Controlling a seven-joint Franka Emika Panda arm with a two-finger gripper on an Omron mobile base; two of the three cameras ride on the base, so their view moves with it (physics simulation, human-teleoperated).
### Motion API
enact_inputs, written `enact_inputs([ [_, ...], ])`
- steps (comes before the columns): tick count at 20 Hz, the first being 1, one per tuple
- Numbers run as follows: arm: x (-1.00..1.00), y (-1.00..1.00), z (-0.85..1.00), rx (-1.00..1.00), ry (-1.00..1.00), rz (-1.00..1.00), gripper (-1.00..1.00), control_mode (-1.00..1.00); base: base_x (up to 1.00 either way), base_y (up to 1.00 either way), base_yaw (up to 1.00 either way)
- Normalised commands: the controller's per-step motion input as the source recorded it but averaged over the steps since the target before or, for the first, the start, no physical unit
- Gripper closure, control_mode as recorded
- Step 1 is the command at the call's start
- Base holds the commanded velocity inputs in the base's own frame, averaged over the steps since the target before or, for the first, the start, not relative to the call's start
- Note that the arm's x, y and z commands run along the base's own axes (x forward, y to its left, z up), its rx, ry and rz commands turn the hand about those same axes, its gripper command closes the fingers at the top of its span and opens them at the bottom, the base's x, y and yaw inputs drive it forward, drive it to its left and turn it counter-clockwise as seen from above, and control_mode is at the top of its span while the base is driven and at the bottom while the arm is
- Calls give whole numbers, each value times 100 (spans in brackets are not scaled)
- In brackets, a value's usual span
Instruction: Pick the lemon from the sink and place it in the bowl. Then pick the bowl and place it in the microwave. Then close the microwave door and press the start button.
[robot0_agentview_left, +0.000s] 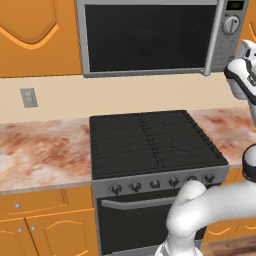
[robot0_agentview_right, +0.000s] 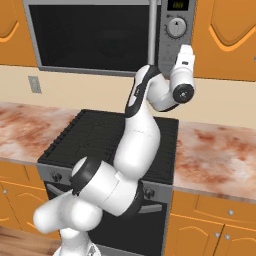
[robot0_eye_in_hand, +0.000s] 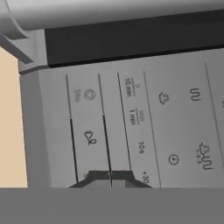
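Note:
The microwave (robot0_agentview_left: 150, 37) hangs above the stove, and the microwave door (robot0_agentview_right: 90, 35) is shut, its silver bar handle (robot0_agentview_right: 151, 30) upright beside the control panel (robot0_agentview_right: 175, 35). My gripper (robot0_agentview_right: 186, 49) is raised right up to that panel, below the round knob (robot0_agentview_right: 175, 27). In the hand view the shut gripper (robot0_eye_in_hand: 109, 177) sits very close to the panel's button strips (robot0_eye_in_hand: 89, 138), its tips together with nothing between them. The lemon, the bowl and the sink are out of view.
A black stove (robot0_agentview_left: 155, 140) with a row of knobs stands below the microwave, with reddish marbled counter (robot0_agentview_left: 40, 150) on both sides. Orange cabinets (robot0_agentview_left: 35, 30) flank the microwave. A wall outlet (robot0_agentview_left: 28, 97) is on the beige backsplash.

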Motion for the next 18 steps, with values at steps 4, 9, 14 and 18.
enact_inputs([
  [4,35,0,-2,1,0,0,100,-100,0,0,0],
  [9,12,-11,-4,4,0,1,100,-100,0,0,0],
  [14,7,-6,-22,1,-2,3,100,-100,0,0,0],
  [18,3,0,-30,0,-4,4,100,-100,0,0,0],
])
